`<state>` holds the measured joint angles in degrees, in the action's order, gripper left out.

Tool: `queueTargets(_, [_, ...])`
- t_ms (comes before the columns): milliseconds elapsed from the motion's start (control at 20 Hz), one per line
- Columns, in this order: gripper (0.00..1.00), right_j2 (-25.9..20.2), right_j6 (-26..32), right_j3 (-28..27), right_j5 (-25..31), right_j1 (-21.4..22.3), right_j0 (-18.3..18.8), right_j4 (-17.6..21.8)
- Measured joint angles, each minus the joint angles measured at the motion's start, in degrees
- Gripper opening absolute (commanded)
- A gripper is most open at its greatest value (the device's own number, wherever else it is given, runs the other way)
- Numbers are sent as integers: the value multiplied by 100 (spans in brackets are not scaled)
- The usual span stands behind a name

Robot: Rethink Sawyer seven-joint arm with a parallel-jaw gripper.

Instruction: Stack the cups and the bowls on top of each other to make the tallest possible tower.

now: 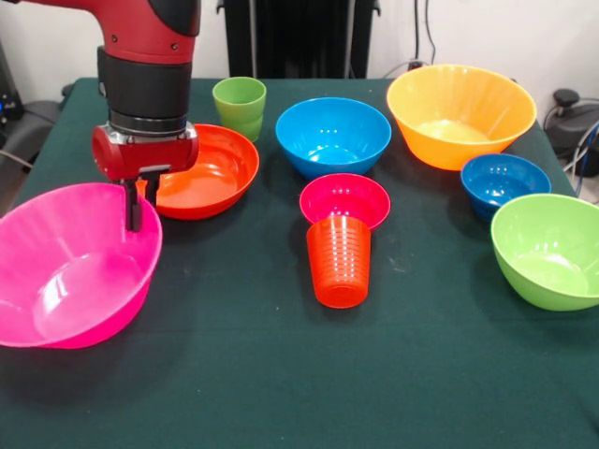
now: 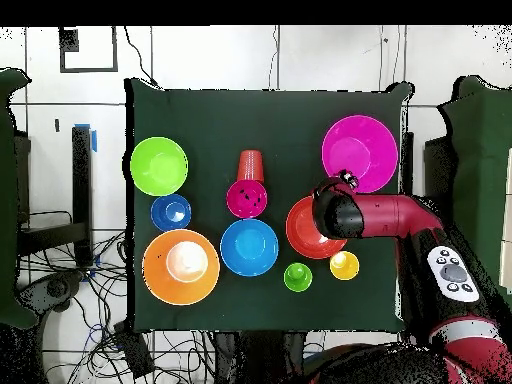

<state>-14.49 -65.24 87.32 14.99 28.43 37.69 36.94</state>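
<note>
Hanging over pink bowl's [image 1: 70, 271] far rim, gripper [image 1: 138, 221] looks closed, maybe pinching rim; cannot tell for sure. Pink bowl sits tilted near table's [image 1: 281, 374] corner. Red bowl [image 1: 211, 173] lies just behind gripper. No tower yet.

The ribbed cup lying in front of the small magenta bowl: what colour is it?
Orange-red; the ribbed cup shows best in the front view.
</note>
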Motion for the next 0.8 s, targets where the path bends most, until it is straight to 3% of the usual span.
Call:
queueTargets(500, [0,-344,-1,106,-18,218,155,0])
queueTargets(800, [0,-561,-1,222,-374,338,251,191])
